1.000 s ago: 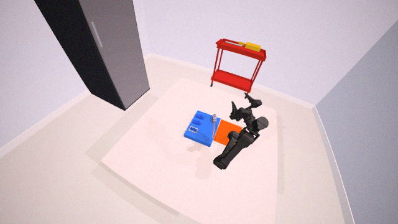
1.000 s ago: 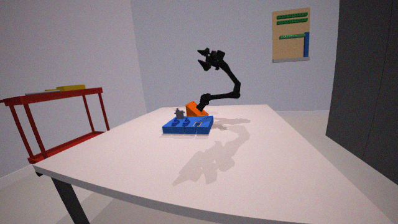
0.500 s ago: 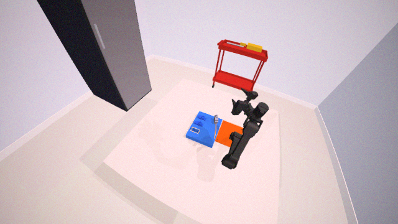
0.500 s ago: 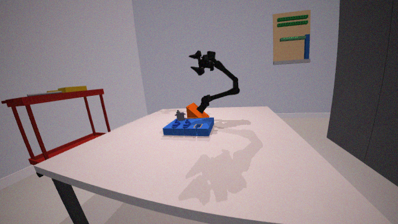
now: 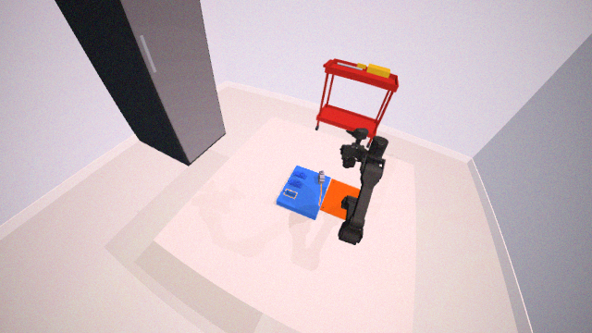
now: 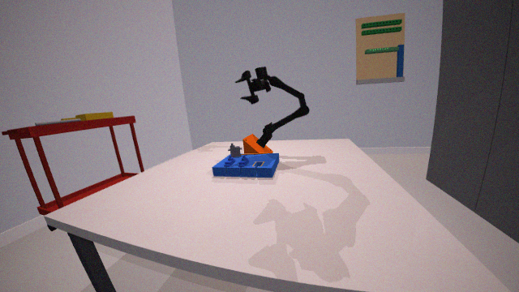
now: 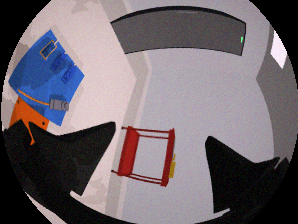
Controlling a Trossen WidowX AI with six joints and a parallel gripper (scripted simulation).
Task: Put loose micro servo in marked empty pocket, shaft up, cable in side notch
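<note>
The loose grey micro servo (image 5: 321, 177) (image 6: 234, 151) (image 7: 59, 105) rests on the blue deck (image 5: 306, 202) (image 6: 265, 172) (image 7: 29, 70), at the side near the orange base. Its orange cable (image 5: 321, 194) (image 7: 31, 96) trails over the deck. The exact tilt of its shaft is too small to tell. The outlined pocket (image 5: 290, 193) (image 6: 259, 164) (image 7: 48, 49) is empty, in line with two blue servos (image 5: 300, 175) (image 6: 243, 161) (image 7: 69, 74). My gripper (image 5: 345, 140) (image 6: 239, 90) (image 7: 162, 134) is open and empty, high above the deck and pointing sideways.
The orange base plate (image 5: 334, 199) (image 6: 252, 143) (image 7: 24, 115) adjoins the deck, with the arm above it. A red cart (image 5: 347, 117) (image 6: 73, 126) (image 7: 128, 152) stands beyond the table. A tall dark cabinet (image 5: 173, 79) (image 6: 474, 101) stands on the other side.
</note>
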